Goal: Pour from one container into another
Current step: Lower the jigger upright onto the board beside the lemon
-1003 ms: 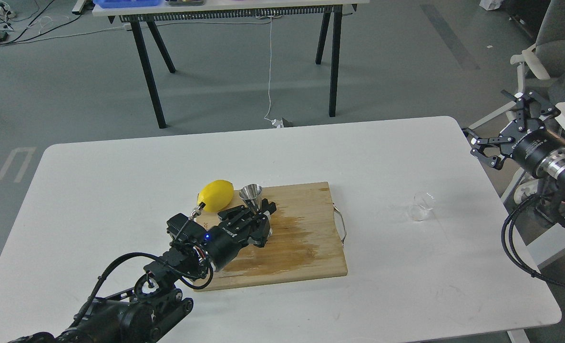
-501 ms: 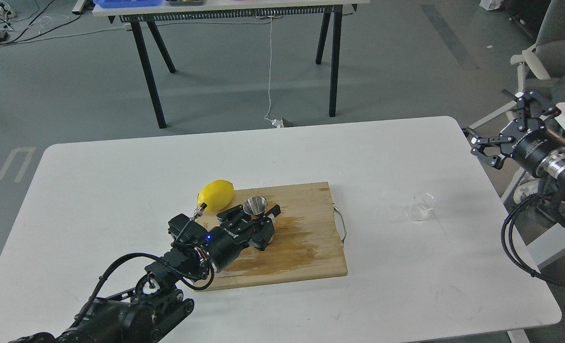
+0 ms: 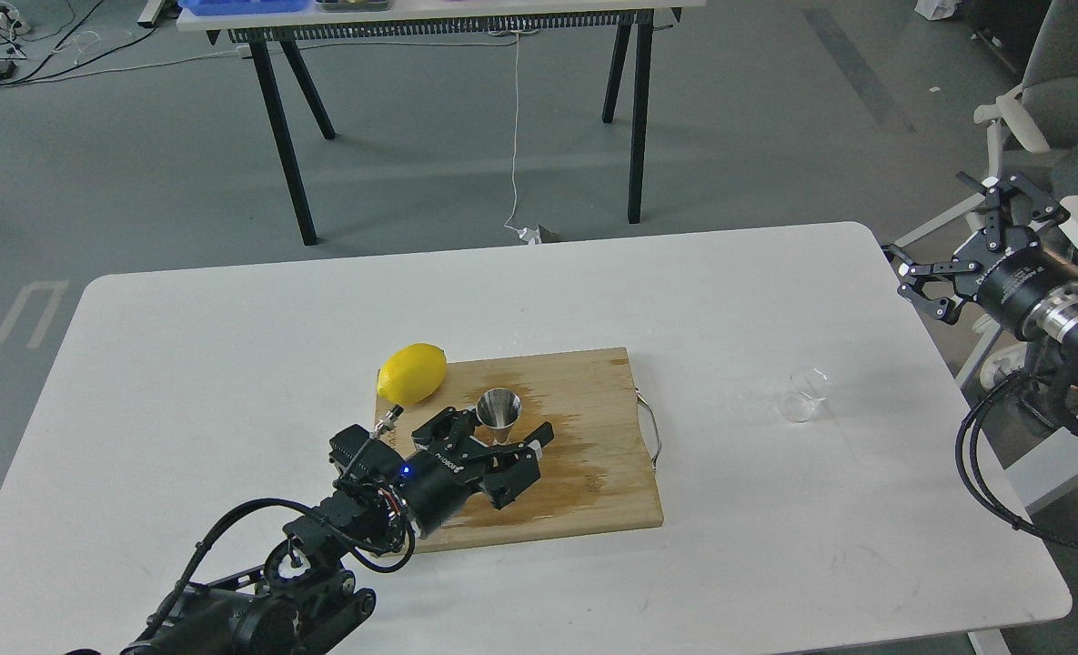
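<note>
I hold the left gripper (image 3: 493, 443) wide open around the jigger (image 3: 498, 416), upright on the cutting board (image 3: 584, 455), while the glass cup (image 3: 802, 394) stands well apart near my wide-open right gripper (image 3: 943, 241).

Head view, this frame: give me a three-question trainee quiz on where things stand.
1. True or false: the steel jigger stands upright on the cutting board.
2. Which thing lies off the board, on the white table? A) lemon B) glass cup C) jigger
3. Fill in: the left gripper sits around the ____, while the right gripper hangs past the table's right edge.

Key: 1 true; 2 B; 3 jigger.
</note>
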`<state>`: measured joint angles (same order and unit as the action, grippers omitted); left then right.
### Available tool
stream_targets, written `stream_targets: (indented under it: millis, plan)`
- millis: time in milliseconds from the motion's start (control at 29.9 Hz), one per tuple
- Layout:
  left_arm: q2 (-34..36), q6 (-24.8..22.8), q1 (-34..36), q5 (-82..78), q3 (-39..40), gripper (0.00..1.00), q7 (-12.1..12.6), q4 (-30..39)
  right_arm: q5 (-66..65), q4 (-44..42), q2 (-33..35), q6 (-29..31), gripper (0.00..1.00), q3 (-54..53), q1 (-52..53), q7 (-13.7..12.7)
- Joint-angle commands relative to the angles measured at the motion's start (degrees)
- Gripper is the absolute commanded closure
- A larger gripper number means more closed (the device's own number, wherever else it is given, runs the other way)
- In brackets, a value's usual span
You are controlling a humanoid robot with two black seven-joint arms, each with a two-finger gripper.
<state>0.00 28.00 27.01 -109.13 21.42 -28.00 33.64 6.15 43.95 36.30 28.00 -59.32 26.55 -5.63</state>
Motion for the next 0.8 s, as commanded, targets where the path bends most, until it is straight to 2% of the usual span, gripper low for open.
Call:
stream_targets:
  millis: [0, 769]
  plan:
    - [0.0, 0.0, -0.02, 0.15, 0.03, 0.06, 0.0, -0.07, 0.0, 0.09, 0.0, 0.0, 0.01, 0.0, -0.01, 0.09]
    - [0.0, 0.0, -1.96, 0.41, 0.2, 0.06, 0.0, -0.59, 0.0, 0.09, -0.71, 0.0, 0.01, 0.0, -0.01, 0.26]
